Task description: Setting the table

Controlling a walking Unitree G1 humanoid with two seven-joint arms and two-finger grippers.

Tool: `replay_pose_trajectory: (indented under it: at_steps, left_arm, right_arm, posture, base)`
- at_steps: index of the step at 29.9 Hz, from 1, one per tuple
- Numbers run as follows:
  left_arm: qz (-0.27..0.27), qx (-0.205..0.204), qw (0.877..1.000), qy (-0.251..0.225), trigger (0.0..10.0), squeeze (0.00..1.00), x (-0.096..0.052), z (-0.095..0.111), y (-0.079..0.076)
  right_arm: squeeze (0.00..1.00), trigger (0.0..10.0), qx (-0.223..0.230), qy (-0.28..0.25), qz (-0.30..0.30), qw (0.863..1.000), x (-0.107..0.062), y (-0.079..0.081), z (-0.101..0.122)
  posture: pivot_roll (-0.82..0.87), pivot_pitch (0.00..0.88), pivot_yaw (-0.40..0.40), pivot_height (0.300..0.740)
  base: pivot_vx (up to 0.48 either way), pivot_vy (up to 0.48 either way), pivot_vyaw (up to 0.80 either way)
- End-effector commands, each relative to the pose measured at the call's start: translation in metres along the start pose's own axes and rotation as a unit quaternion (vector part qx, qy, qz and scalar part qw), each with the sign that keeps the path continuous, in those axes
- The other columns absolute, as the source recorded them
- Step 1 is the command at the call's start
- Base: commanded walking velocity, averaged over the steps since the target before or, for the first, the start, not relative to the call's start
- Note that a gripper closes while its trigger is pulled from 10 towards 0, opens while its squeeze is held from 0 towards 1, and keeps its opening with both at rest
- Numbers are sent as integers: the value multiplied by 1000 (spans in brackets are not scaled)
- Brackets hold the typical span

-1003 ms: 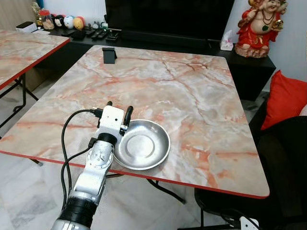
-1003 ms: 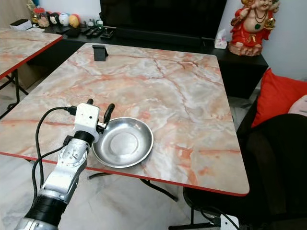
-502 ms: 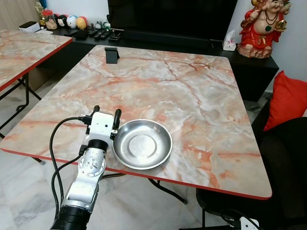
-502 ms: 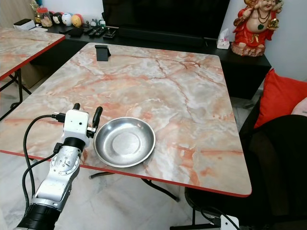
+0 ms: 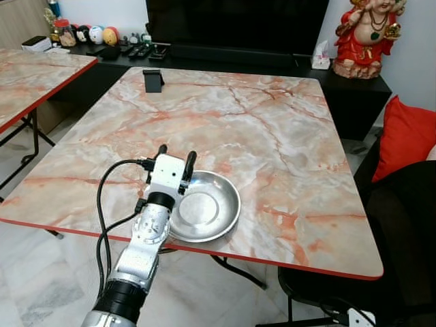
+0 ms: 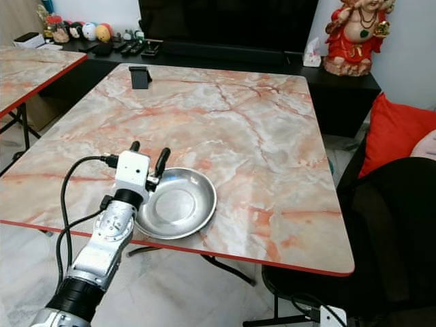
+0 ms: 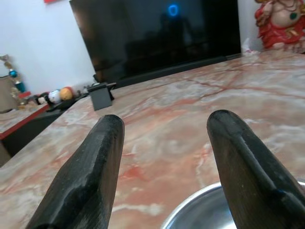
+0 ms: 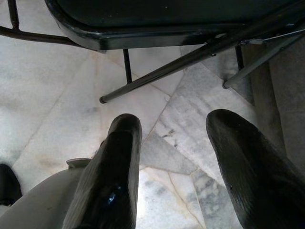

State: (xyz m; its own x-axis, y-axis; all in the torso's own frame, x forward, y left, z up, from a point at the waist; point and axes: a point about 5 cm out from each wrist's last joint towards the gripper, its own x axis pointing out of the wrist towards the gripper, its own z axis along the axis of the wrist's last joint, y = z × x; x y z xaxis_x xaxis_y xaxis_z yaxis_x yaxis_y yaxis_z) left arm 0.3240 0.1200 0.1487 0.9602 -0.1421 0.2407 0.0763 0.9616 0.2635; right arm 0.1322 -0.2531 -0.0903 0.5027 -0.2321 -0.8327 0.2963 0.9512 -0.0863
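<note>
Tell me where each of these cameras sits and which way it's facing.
Left eye view: on the head, looking down at the marble table, steel bowl and left gripper; left arm shows.
Right eye view: same head, same scene, slightly shifted.
Left wrist view: on the left wrist, looking across the table toward the television; two spread black fingers show, bowl rim below.
Right wrist view: on the hanging right wrist, facing the tiled floor and chair legs; right gripper open.
Shared: bowl and table.

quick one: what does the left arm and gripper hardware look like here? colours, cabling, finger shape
Left arm: silver jointed segments, a black cuff lower down, and a white boxy wrist block. Black cable loops from the block back along the arm. Left gripper: two long black fingers, rounded at the tips, matte and slightly scuffed.
</note>
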Motion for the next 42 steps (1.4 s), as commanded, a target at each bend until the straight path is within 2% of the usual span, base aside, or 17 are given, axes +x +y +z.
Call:
replay_pose_trajectory:
  at_steps: [1, 7, 18, 23, 42]
  left_arm:
    - [10, 0, 1000, 2, 10000, 0, -2, -2, 4]
    - [10, -11, 1000, 2, 10000, 0, -4, -3, 2]
    - [-8, -14, 1000, -1, 10000, 0, -6, -2, -3]
    - [-11, -14, 1000, -3, 10000, 0, -6, -2, -3]
    - [-20, -10, 1000, -9, 10000, 0, -7, 1, -4]
  right_arm:
    - [0, 10000, -3, -2, -1, 1000, 0, -3, 0]
    - [0, 10000, -10, 0, 2, 1000, -1, -3, -2]
    - [0, 10000, -2, 6, 5, 1000, -1, 1, -6]
    - [0, 10000, 2, 8, 7, 1000, -1, 2, -7]
    - [0, 10000, -1, 6, 9, 1000, -1, 4, -7]
  posture:
    - [40, 0, -62, 740]
    - [50, 0, -60, 740]
    - [48, 0, -45, 740]
    - [50, 0, -41, 740]
    - [58, 0, -38, 740]
  base:
    - [0, 0, 0]
    - [0, 52, 0]
    - [0, 337, 0]
    - [0, 363, -736]
    - [0, 370, 0]
